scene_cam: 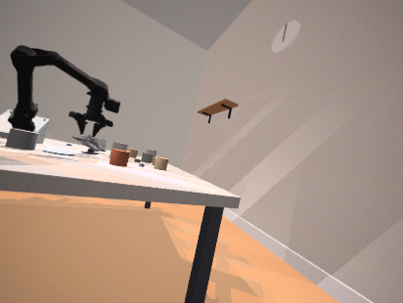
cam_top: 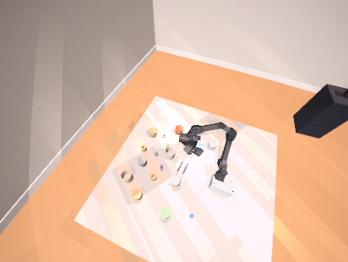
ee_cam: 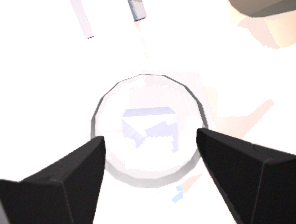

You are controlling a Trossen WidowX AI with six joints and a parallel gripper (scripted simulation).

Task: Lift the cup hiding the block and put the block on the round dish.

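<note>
With its two fingers standing partway apart and nothing gripped between them, the pincer points down over one end of the balance, a fingertip showing on either side of a pale round rim in the wrist view. Faint bluish facets show inside that rim, too washed out to tell whether they are the block. On the balance's other end a white cup stands mouth down; another white cup is off the balance, on the desk, between the pincer and the arm's base. Near the pincer lies a pale blue patch, partly hidden from above; whether it is the dish, I cannot tell. The black arm arches up from its base and down to the pincer. Farther out are an orange cup, a beige cup close to the balance, a green cup and a small blue thing. Beyond the desk, a brown shelf and a round clock hang on the wall.
</note>
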